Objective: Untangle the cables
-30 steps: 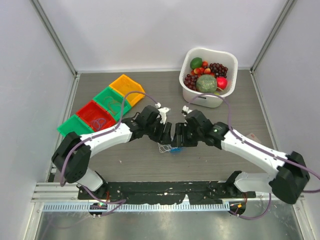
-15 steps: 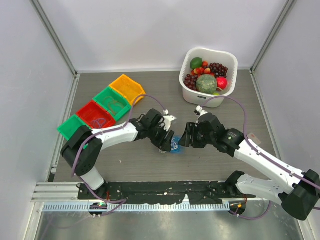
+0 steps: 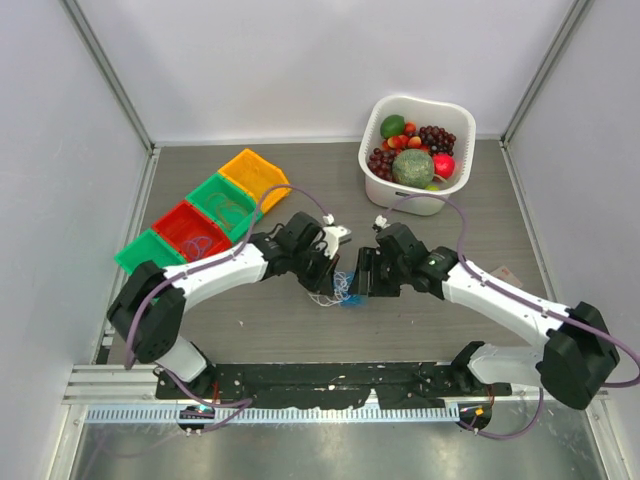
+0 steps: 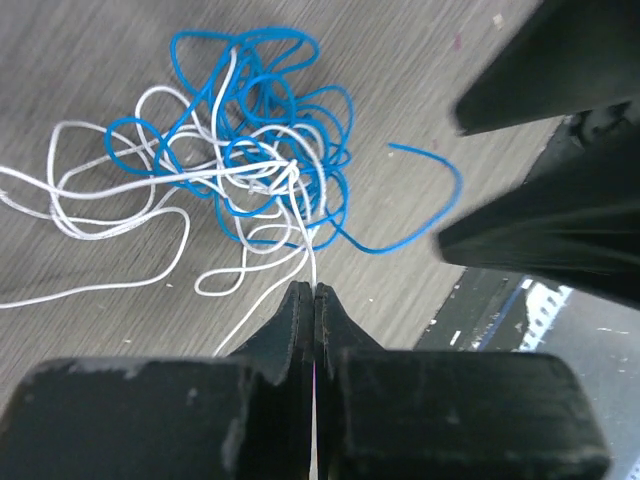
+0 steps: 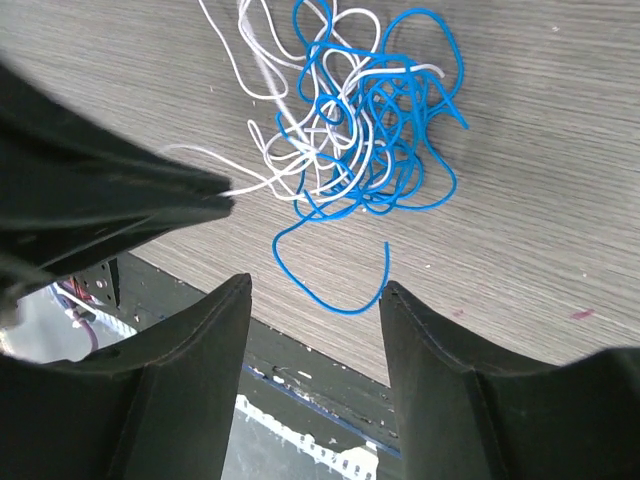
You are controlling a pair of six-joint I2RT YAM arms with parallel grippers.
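— What could go wrong?
— The left jaws are clamped on a white cable [image 4: 310, 250] from the cables [image 3: 340, 290], mid-desk [image 3: 250, 330]. Pulling alone would likely tighten the knot with the blue cable [image 5: 375, 110], or drag everything.
— And the right arm [image 3: 480, 285]?
— Stretched left, wrist low, jaws apart above blue's loose end.
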